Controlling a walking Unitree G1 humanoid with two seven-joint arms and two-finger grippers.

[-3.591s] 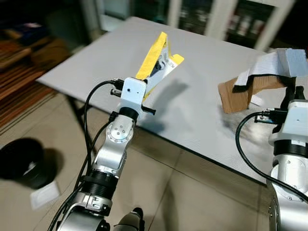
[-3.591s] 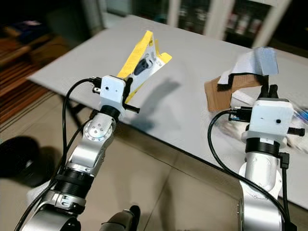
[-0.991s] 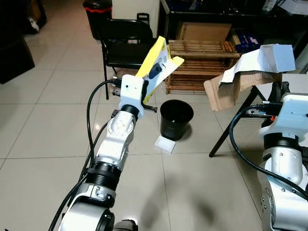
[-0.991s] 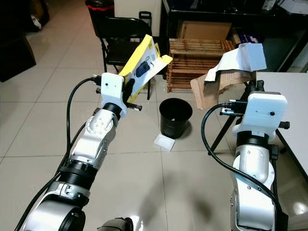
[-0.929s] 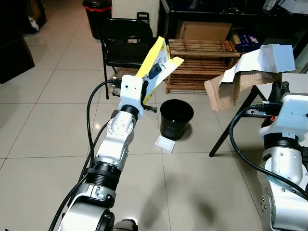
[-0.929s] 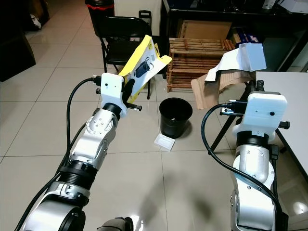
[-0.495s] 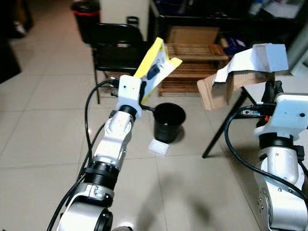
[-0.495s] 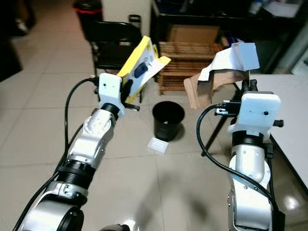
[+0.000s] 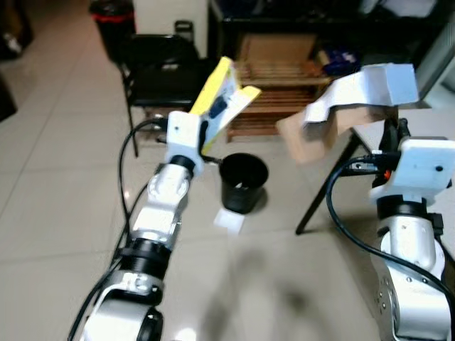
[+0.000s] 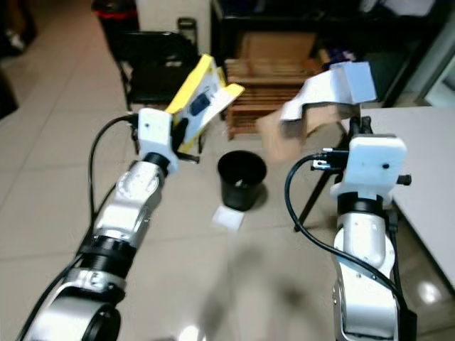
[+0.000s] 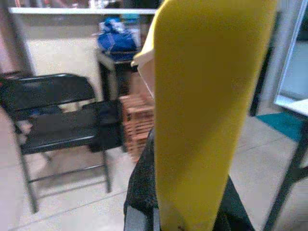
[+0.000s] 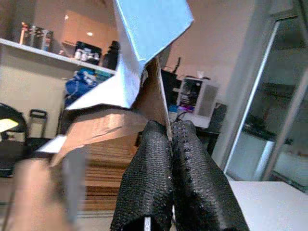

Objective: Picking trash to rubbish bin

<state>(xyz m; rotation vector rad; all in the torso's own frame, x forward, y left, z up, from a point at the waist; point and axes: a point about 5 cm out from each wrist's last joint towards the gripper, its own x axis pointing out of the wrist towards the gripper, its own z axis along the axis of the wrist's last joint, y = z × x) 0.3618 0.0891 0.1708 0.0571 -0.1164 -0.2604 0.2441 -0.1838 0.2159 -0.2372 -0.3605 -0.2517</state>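
Gripping a yellow package (image 9: 222,99), the left gripper (image 9: 206,131) is raised with its fingers clamped on the package's lower end, and a black folding chair (image 9: 156,71) stands beyond it. Below and just to the right of that gripper, the black rubbish bin (image 9: 242,183) stands on the tiled floor (image 9: 57,192) with a white scrap (image 9: 229,221) lying beside its base. Further right, the right gripper (image 12: 168,144) is raised near the table (image 10: 426,156), its fingers pinched tight on a torn piece of brown and white cardboard (image 9: 355,99) that hangs above and to the left of it.
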